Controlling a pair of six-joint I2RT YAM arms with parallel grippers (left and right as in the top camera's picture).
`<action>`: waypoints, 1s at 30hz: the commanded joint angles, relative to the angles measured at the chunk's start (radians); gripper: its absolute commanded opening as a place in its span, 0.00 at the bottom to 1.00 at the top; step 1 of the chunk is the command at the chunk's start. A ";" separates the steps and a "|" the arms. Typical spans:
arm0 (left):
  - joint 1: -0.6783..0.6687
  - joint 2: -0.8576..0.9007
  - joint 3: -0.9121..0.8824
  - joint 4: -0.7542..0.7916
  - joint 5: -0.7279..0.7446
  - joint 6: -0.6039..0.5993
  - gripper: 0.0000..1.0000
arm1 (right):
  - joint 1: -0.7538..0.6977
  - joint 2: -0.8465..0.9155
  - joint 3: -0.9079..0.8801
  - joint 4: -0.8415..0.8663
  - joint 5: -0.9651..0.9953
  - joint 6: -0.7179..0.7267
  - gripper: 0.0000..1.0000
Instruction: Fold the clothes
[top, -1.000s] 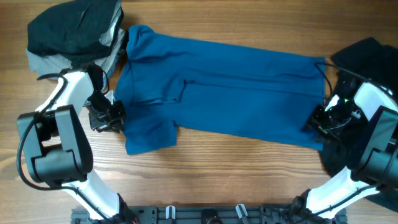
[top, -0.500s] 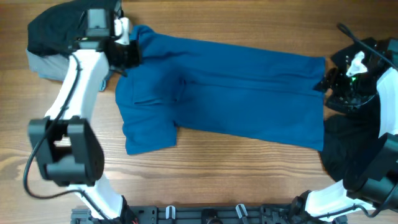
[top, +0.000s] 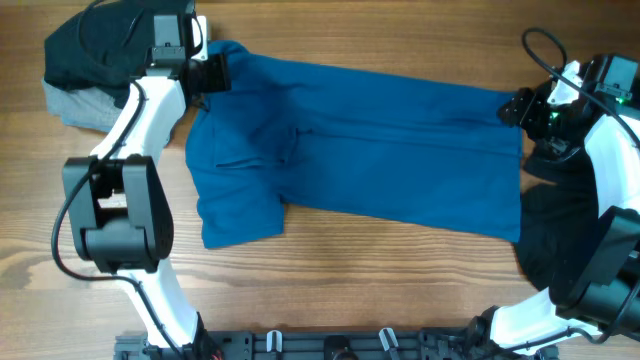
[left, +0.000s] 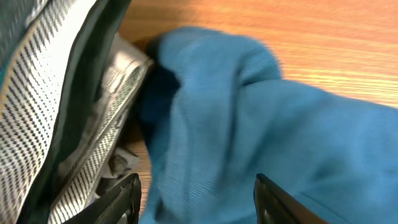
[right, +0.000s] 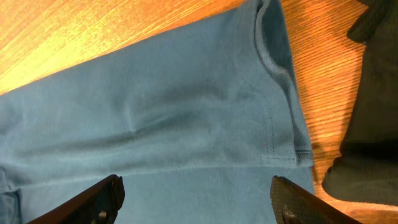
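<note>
Both claws (left: 196, 186) (right: 196, 186) gape over the blue shirt (top: 380, 140).

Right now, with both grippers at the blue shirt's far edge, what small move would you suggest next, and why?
Probably lower both and pinch the far corners: the left gripper and right gripper hang open over the blue shirt, which lies spread out, with nothing gripped yet.

We log a deep-blue shirt (top: 360, 150) spread across the middle of the worktop (top: 400, 270). Long axis runs left to right, hem at right. Mostly flat, with shallow creases. One short sleeve (top: 240, 215) juts out at near left. The far-left corner bunches against a folded stack, a black piece (top: 100, 45) over a pale grey piece (top: 70, 105). A loose black garment (top: 545, 235) lies crumpled at right, touching the hem.
</note>
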 joint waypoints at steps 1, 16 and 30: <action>0.009 0.040 0.007 0.056 0.070 0.013 0.45 | -0.002 0.027 -0.010 0.050 0.020 0.000 0.80; 0.009 0.040 0.007 0.270 0.194 -0.195 0.04 | -0.002 0.367 -0.010 0.397 0.007 0.058 0.15; 0.010 0.261 0.007 0.659 0.080 -0.461 0.09 | -0.005 0.397 -0.010 0.291 0.273 0.188 0.10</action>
